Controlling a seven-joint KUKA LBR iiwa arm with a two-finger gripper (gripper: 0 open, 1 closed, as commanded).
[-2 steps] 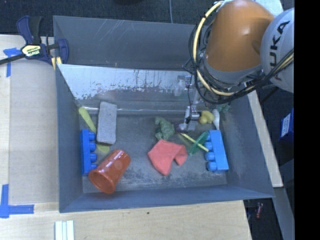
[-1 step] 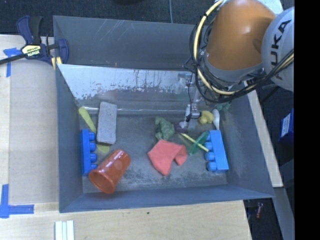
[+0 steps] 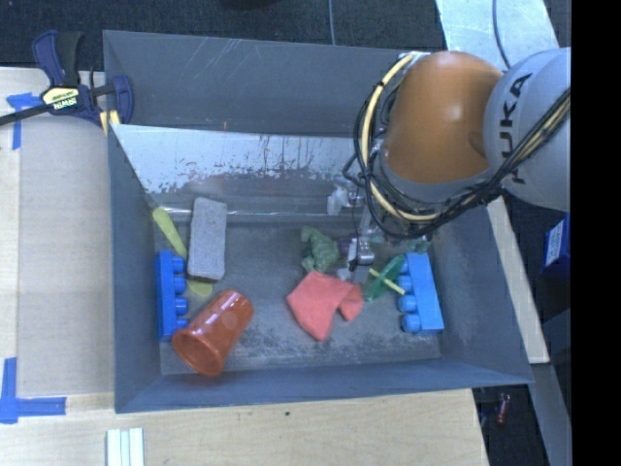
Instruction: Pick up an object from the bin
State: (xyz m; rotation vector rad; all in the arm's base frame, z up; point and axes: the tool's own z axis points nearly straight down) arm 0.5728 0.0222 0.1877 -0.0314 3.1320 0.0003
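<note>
Camera view: crumpled red cloth lies just beside the claw.

Dark, carpet-like black surface behind the grey metal bin, pale wood-toned tabletop left of the bin and along its near side, bright light glancing off the bin's far inner wall
</note>
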